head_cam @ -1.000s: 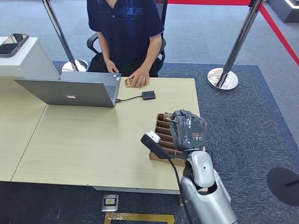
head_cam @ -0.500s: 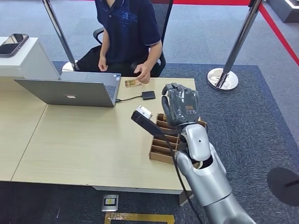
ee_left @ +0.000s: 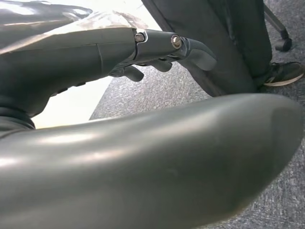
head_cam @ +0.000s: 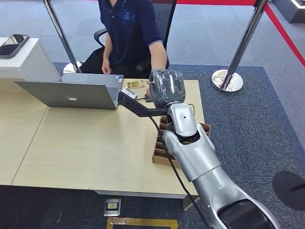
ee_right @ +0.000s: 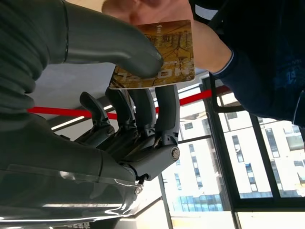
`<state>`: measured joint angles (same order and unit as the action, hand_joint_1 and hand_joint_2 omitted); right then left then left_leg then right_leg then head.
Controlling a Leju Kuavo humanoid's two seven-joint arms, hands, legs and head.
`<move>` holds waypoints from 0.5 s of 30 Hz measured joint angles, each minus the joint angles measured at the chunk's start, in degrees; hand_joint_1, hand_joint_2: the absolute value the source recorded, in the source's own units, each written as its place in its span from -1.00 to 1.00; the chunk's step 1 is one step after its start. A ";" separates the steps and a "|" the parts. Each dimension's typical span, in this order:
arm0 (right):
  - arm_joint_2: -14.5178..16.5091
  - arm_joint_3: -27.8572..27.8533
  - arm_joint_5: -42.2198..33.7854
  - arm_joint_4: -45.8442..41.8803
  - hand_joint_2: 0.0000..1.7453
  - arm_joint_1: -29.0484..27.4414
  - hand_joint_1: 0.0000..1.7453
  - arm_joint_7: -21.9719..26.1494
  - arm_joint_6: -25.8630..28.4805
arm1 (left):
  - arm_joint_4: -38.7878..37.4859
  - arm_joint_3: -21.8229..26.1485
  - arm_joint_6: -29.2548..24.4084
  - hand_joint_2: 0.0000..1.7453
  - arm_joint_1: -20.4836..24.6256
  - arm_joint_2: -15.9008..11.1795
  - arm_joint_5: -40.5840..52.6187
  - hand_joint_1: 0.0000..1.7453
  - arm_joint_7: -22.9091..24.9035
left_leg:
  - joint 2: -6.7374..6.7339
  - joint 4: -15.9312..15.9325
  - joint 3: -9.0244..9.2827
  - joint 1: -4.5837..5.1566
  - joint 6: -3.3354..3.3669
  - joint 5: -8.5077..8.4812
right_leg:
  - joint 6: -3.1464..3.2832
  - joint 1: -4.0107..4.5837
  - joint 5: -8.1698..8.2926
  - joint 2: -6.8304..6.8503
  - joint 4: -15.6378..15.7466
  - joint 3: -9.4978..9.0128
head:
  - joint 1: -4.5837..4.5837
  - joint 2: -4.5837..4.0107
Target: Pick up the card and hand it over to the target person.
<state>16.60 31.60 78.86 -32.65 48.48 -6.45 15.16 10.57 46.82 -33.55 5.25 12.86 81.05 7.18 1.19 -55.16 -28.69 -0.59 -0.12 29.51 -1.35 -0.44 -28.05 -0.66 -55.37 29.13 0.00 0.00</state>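
Note:
The card [ee_right: 169,52], gold-brown with a printed picture, is pinched between the thumb [ee_right: 107,38] and the dark fingers [ee_right: 167,109] of my right hand [head_cam: 166,87]. That hand is raised over the table's far edge, right in front of the seated person [head_cam: 131,28] in a dark blue shirt. The person's hand [ee_right: 151,8] reaches up to the card's far edge, and I cannot tell whether it touches. In the head view my hand hides the card. My left hand [ee_left: 162,47] hangs low over the carpet, its fingers extended and holding nothing.
A wooden slotted rack [head_cam: 181,139] sits under my right forearm near the table's right edge. A second card [head_cam: 135,84] lies on the table [head_cam: 90,143] by the open laptop [head_cam: 72,94]. A stanchion [head_cam: 230,62] stands to the right, and a phone [head_cam: 12,45] rests on a white stand.
My right arm has lifted from the rack and stretched forward to the person with the card. The person has drawn their hand off the table card and brought it to my hand.

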 joint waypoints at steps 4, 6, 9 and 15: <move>-0.21 -0.28 0.22 1.85 1.00 -0.27 0.62 -0.33 0.15 | -0.01 -0.07 0.10 -1.00 0.00 0.03 0.15 -1.00 0.12 | 0.02 0.01 0.01 0.00 0.00 -0.01 | 0.00 0.00 0.00 0.02 0.02 -0.01 | 0.00 0.00; -0.23 -0.22 0.44 2.32 1.00 -0.33 0.59 -0.52 0.16 | 0.00 -0.10 0.12 -1.00 0.00 0.03 0.20 -1.00 0.13 | 0.04 0.01 0.01 0.00 0.00 0.00 | 0.00 0.00 -0.01 0.03 0.02 -0.02 | 0.00 0.00; -0.24 -0.07 0.97 3.31 1.00 -0.40 0.48 -1.03 0.07 | 0.03 -0.21 0.13 -1.00 -0.01 0.01 0.37 -1.00 -0.06 | 0.02 0.00 0.00 0.01 0.00 0.00 | 0.00 -0.01 -0.01 0.01 0.01 0.01 | 0.00 0.00; -0.30 -0.07 1.29 4.20 1.00 -1.05 -1.00 -1.12 0.76 | 0.01 -0.34 0.12 -1.00 -0.01 -0.06 0.59 -1.00 -0.33 | 0.02 0.01 0.00 0.00 0.00 -0.01 | 0.00 0.00 0.00 0.03 0.02 0.00 | 0.00 0.00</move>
<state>16.30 31.53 80.15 -28.45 47.43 -7.57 15.92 10.58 46.48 -33.43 5.24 12.80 81.64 6.86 1.22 -55.16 -28.69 -0.59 -0.12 29.50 -1.35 -0.44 -28.05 -0.63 -55.35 29.13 0.00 0.00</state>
